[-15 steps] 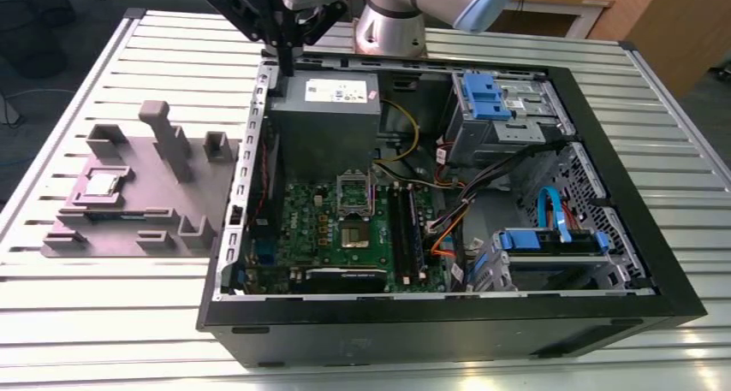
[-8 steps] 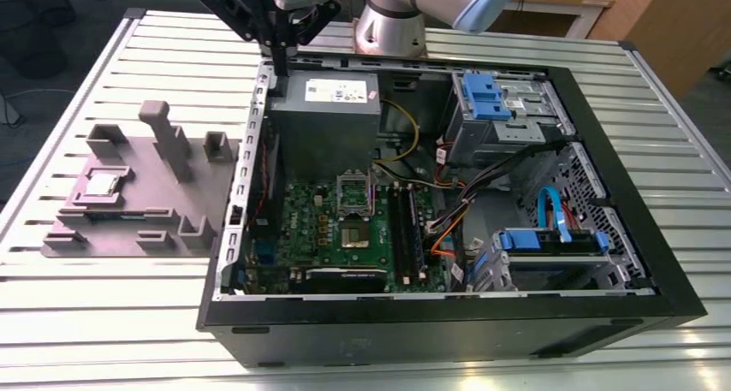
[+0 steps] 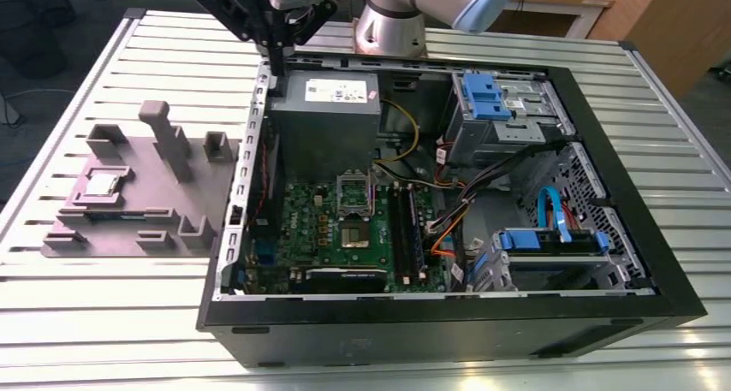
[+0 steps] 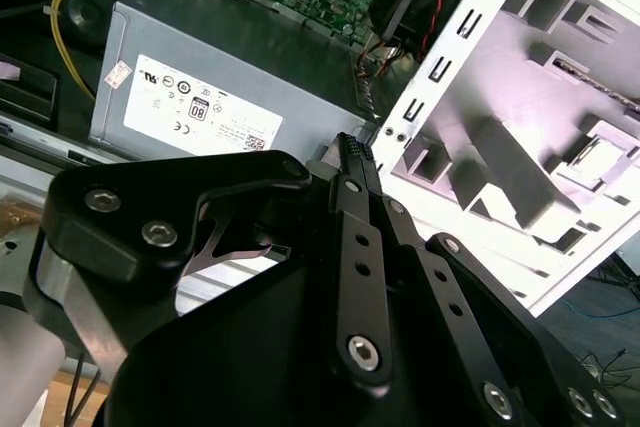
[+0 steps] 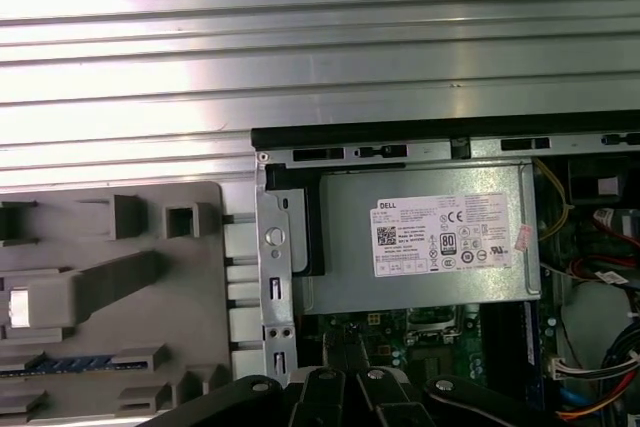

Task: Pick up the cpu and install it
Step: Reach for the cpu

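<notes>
Gripper: the gripper (image 3: pixel 276 69) hangs pointing down from the arm (image 3: pixel 395 14) at the far end of the scene in the exterior view
Gripper state: its fingers (image 4: pixel 355 247) lie together with nothing between them, as far as the second wrist view lets me judge
Gripper position: over the wall of the computer case (image 3: pixel 457 310) on the exterior view's left, at the corner beside the power supply (image 3: pixel 325 126), and well apart from the cpu
Cpu: the cpu (image 3: pixel 103 183) lies flat, silver top up, in a recess of the grey fixture (image 3: pixel 137 228), untouched
Fixture: it sits on the tabletop (image 3: pixel 92 322) at the exterior view's left, just beside the case, and an upright post (image 3: pixel 166 139) rises from it near the cpu
Case: it lies on its side, open side up, on the slatted metal tabletop
Power supply: a grey box with a white label, in the case's far corner, directly below the gripper in the first wrist view
Motherboard: the green motherboard (image 3: pixel 331 237) lies flat on the case floor, nearer the camera than the power supply
Socket: the socket (image 3: pixel 356 233) sits about mid-board, between the power supply and the case's near wall, and it looks bare
Memory sticks: the long black memory sticks (image 3: pixel 408 228) stand just beside the socket, on the exterior view's right
</notes>
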